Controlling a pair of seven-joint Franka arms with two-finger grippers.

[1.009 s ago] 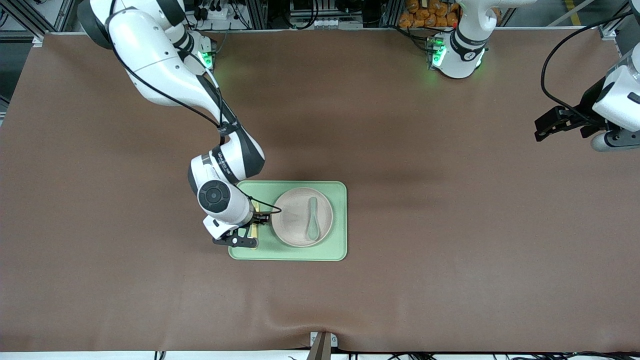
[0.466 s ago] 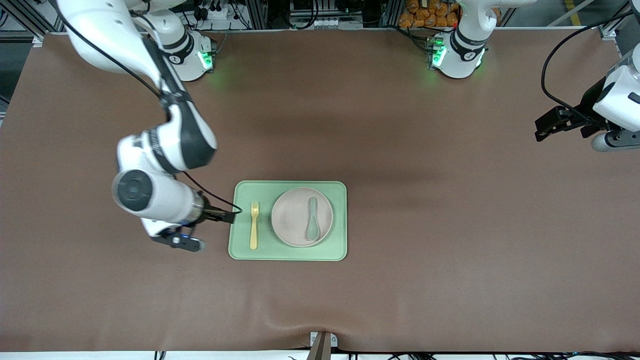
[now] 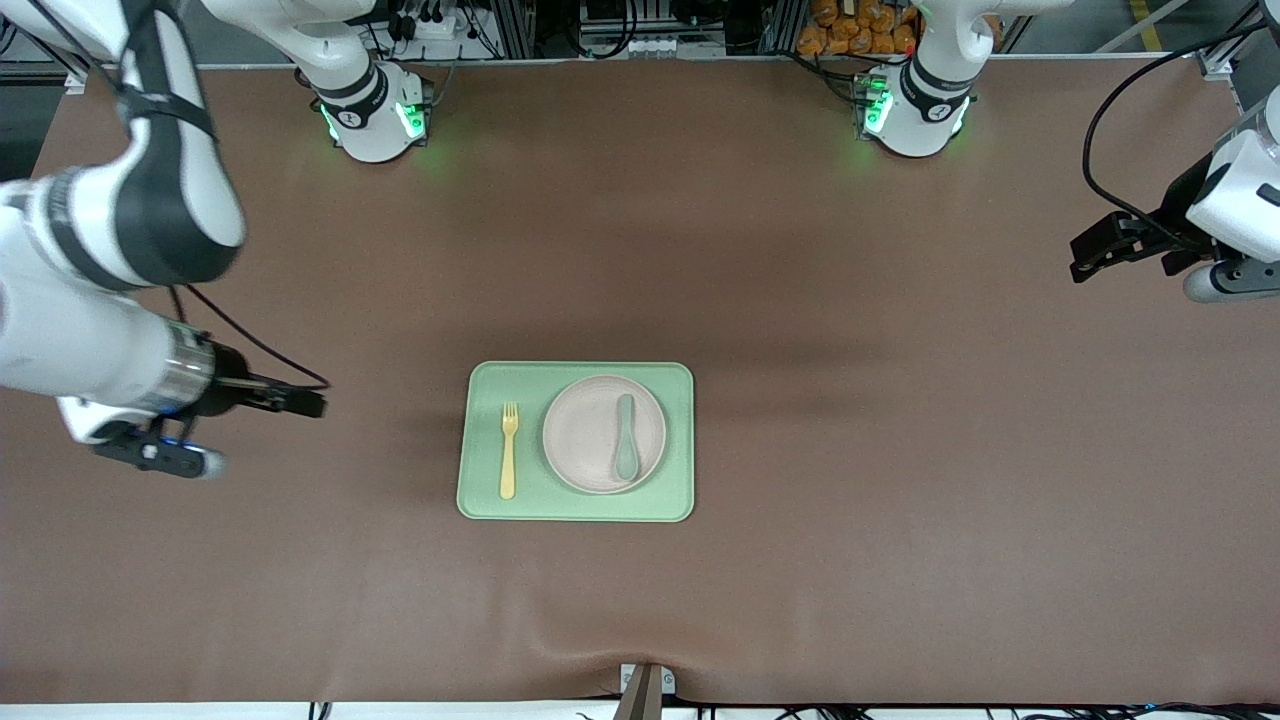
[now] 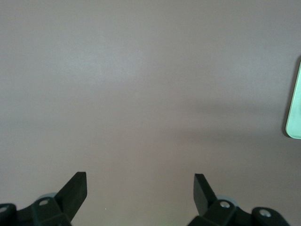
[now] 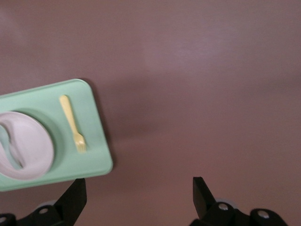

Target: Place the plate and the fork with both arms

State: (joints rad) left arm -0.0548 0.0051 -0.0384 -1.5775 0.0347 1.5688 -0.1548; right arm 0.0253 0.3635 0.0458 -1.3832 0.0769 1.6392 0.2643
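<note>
- Brown table [image 3: 850, 450] carries the green tray [image 3: 680, 440] at its middle; the plate [image 3: 585, 440] sits on it, a grey-green spoon [image 3: 626, 450] on the plate, the fork [image 3: 509, 450] just beside
- right gripper [image 3: 300, 402] has swung off the tray toward its own end, fingers spread, empty; fork released, placing looks done
- left gripper [image 4: 140, 186] waits over bare table, open, empty

Robotics lab: bolted arm bases [image 3: 370, 110], aluminium framing [image 3: 520, 25], cabling.
</note>
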